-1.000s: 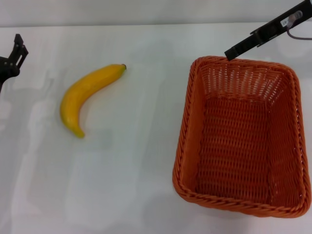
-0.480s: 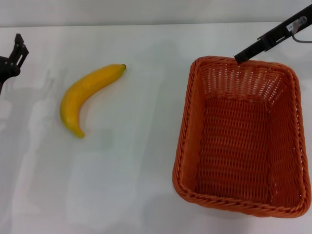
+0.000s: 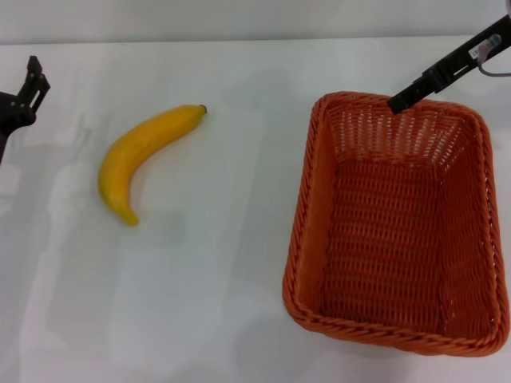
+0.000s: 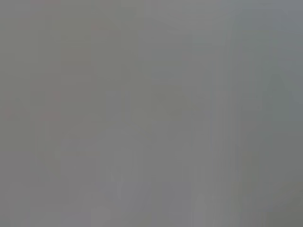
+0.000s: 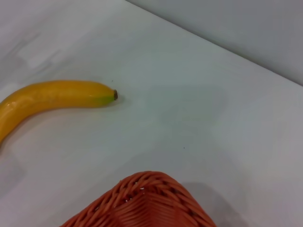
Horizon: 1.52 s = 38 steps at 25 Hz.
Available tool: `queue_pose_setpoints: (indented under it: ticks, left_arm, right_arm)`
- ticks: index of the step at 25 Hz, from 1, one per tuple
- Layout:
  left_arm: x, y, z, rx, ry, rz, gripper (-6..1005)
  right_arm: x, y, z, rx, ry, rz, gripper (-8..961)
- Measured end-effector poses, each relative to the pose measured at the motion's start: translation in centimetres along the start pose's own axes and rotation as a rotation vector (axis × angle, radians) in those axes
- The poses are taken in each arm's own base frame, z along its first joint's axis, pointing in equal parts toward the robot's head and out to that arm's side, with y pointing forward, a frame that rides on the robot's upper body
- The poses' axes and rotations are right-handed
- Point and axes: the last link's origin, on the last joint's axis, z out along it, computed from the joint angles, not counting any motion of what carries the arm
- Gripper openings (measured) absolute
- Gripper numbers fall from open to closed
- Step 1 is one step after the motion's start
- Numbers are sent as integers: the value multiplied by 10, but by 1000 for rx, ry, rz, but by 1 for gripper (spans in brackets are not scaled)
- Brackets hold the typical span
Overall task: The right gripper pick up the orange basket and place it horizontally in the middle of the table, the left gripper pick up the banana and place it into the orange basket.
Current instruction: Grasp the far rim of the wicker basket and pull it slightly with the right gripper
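Observation:
The orange basket stands on the right half of the white table, its long side running away from me, and it holds nothing. My right gripper reaches in from the upper right, its black tip just above the basket's far rim. The yellow banana lies on the left half of the table, dark stem end pointing toward the far side. My left gripper sits at the far left edge, apart from the banana. The right wrist view shows the banana and one corner of the basket.
A grey wall runs along the table's far edge. Bare tabletop lies between banana and basket. The left wrist view is a uniform grey with nothing to make out.
My right gripper's tip has slid rightward along the basket's far rim. Basket, banana and left gripper have not moved.

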Motion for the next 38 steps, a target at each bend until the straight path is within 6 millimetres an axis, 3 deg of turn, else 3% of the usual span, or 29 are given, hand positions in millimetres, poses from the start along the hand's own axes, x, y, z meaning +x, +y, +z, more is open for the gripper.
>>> queue_pose_setpoints:
  ticks: [38]
  left_arm:
    - [0, 3, 2, -4, -3, -6, 892]
  right_arm:
    - [12, 3, 33, 126, 115, -112, 669]
